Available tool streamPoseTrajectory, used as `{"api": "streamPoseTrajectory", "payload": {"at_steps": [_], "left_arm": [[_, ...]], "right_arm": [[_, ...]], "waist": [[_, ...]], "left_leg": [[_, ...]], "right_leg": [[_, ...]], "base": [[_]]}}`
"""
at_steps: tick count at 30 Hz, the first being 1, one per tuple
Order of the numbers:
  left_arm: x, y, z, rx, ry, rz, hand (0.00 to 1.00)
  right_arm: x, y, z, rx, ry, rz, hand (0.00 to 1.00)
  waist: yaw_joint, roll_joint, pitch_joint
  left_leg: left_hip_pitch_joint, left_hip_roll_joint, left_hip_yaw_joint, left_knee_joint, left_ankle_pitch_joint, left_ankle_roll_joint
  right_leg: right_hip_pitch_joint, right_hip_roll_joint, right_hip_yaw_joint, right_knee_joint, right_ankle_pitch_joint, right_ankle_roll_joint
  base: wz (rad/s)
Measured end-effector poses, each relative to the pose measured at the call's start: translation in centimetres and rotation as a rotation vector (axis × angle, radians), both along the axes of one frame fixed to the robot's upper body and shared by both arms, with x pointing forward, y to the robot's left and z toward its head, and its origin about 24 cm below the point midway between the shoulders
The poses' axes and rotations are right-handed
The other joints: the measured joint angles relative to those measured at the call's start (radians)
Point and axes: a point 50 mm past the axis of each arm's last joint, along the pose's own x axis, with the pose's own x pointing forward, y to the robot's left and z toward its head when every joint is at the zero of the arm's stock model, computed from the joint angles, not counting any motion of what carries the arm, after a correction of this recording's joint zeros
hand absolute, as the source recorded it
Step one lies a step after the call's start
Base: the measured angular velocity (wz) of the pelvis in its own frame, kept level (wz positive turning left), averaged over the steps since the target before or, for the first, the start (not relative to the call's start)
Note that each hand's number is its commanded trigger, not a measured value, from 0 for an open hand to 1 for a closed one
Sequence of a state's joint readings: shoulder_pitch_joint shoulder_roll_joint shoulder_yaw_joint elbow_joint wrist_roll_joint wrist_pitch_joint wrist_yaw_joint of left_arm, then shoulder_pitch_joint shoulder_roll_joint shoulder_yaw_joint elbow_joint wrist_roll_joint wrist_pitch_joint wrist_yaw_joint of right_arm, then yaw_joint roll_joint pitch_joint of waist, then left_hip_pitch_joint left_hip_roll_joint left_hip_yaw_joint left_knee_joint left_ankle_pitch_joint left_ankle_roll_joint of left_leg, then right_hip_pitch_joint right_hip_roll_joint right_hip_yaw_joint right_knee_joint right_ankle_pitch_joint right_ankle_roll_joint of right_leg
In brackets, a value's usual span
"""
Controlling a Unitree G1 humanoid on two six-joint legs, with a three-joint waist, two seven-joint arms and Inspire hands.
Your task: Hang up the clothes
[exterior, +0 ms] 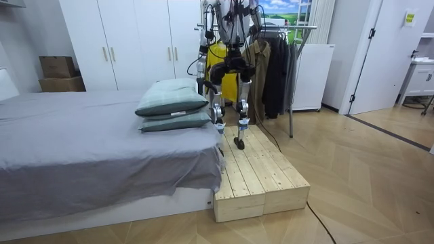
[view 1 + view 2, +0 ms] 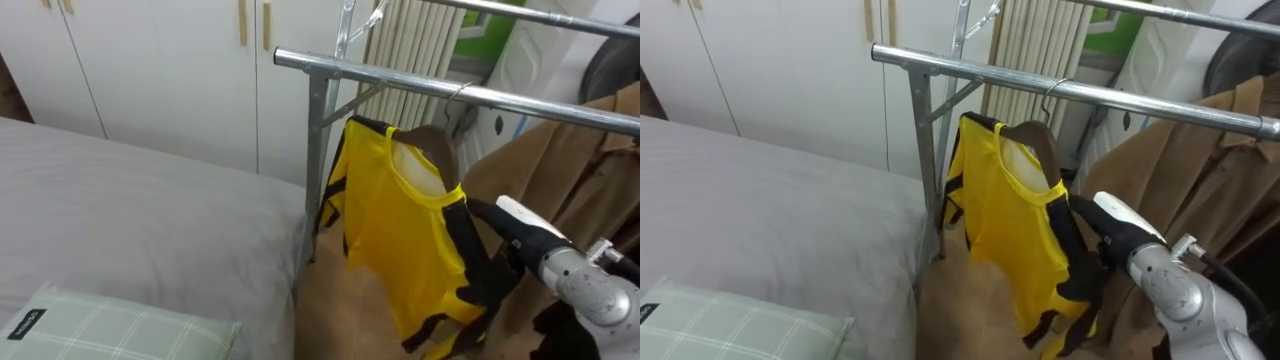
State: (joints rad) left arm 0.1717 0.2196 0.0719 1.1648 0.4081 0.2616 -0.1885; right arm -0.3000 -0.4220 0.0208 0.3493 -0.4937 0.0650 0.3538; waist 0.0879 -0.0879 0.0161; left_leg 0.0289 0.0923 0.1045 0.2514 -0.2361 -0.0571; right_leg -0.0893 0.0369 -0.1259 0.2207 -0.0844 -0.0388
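Grey bed (image 2: pixel 150 220) + green check pillow (image 2: pixel 100 325) on left, clear of work. Yellow black-trimmed shirt (image 2: pixel 400 240) on brown wooden hanger (image 2: pixel 432 140), hook over silver metal rail (image 2: pixel 400 82), so hang step prob done. My right hand (image 2: pixel 505 235) at shirt's edge, fingers hard to make out, can't tell grip. Next: free hand w/o snagging brown coat (image 2: pixel 590 170) crowding right.

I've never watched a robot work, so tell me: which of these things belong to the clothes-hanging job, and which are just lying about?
For the job: yellow shirt, its hanger, metal rail.
Just lying about: brown coat, bed, checked pillow, white wardrobe.
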Motion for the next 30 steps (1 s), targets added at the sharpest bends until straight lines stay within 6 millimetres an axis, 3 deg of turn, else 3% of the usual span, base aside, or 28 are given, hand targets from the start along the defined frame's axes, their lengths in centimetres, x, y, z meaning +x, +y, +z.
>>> {"api": "streamPoseTrajectory", "payload": {"at_steps": [12, 19, 30], "left_arm": [[-0.4, -0.2, -0.1, -0.004, 0.008, 0.008, 0.0], [-1.1, -0.4, -0.1, -0.008, 0.018, 0.015, 0.0], [-3.1, -1.4, -0.3, -0.028, 0.051, 0.033, 0.0]], "right_arm": [[-1.5, -0.4, -1.2, -0.029, -0.086, -0.101, 0.0], [-1.7, -1.8, 1.6, -0.061, -0.332, -0.233, 0.0], [-4.3, -4.9, 3.5, -0.051, -0.585, -0.465, 0.0]], "waist": [[-0.008, -0.003, 0.0021], [-0.035, 0.003, 0.0034], [-0.108, 0.014, 0.0001]], "left_leg": [[0.008, 0.0, 0.018, -0.015, 0.0, 0.003], [0.015, 0.0, 0.022, -0.015, -0.001, 0.004], [0.032, 0.003, 0.06, -0.029, -0.002, 0.003]], "right_leg": [[-0.003, 0.004, 0.013, -0.004, -0.001, 0.002], [0.001, 0.004, 0.02, -0.003, -0.001, 0.002], [-0.002, 0.014, 0.051, 0.001, -0.002, 0.004]], "base": [[-0.03], [0.0], [-0.1]]}}
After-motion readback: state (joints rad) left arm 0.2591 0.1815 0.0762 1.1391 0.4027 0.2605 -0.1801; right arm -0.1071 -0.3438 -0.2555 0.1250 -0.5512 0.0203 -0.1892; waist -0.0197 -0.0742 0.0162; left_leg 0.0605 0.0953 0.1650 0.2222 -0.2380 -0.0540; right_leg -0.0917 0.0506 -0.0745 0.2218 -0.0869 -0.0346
